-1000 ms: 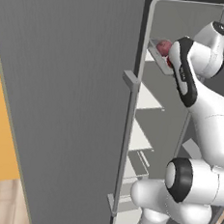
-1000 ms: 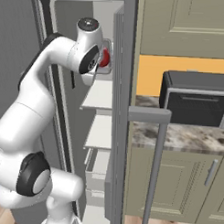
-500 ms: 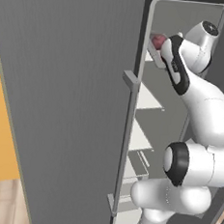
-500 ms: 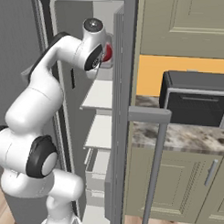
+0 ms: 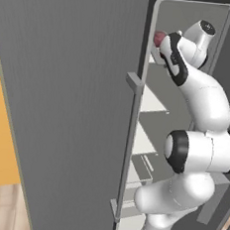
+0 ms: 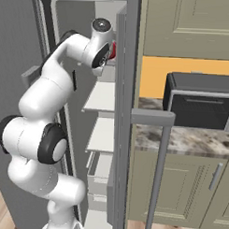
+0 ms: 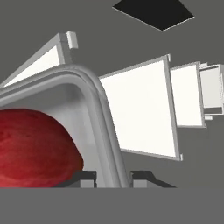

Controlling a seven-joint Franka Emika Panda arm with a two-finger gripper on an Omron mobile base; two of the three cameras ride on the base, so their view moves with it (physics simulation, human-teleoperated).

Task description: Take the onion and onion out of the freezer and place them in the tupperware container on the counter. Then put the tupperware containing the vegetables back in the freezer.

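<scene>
Gripper (image 7: 113, 177) clamped on the rim of the tupperware container (image 7: 94, 100) — fingertips either side of its grey wall. Red onion (image 7: 35, 148) lying inside the box against that wall. All held high inside the open freezer (image 6: 68, 21), above the white shelves (image 6: 102, 97).
</scene>
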